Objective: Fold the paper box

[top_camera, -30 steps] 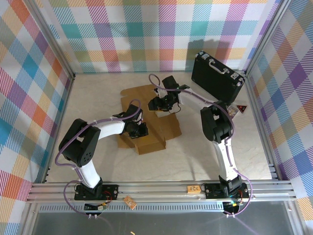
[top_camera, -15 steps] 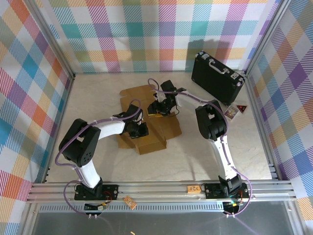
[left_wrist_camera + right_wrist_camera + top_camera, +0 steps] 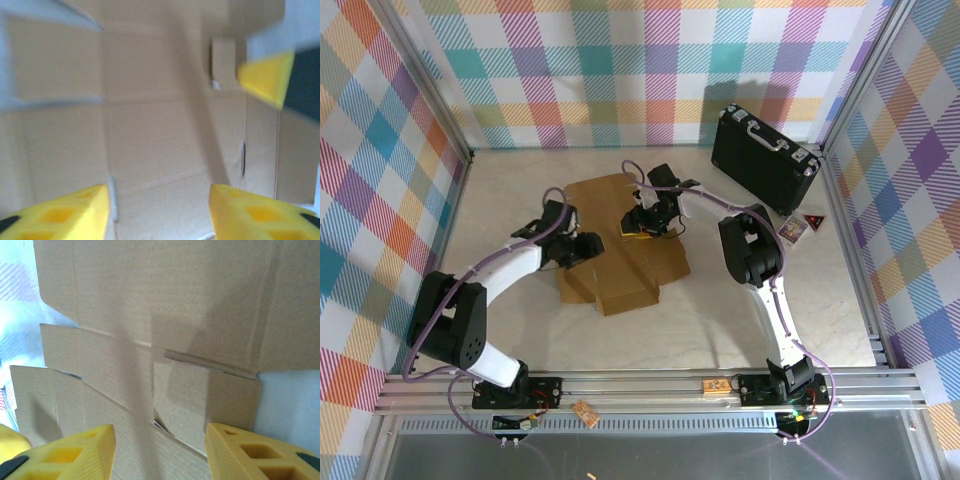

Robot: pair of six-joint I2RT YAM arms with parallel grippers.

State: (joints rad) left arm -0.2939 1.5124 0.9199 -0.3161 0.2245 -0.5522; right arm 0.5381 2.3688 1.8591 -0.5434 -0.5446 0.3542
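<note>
Left gripper (image 3: 582, 248) hung over the left side of the box (image 3: 645, 272) in the top view, and the right gripper (image 3: 642, 222) over its far middle. That box lay mostly flat on the table (image 3: 510, 190), a brown sheet with its flaps spread; with no walls up, it held nothing. A black case (image 3: 765, 160) stood shut at the far right, apart from the box, its contents hidden

From the left wrist, blurred, the yellow fingers (image 3: 65, 215) stood apart and empty above creased cardboard

From the right wrist, the fingers (image 3: 260, 450) were likewise spread, gripping nothing, above a small tab (image 3: 200, 395) by a slit

Folding looked barely begun. Next probably came catching a side flap's edge and raising it along its crease while the other arm pinned the base
</note>
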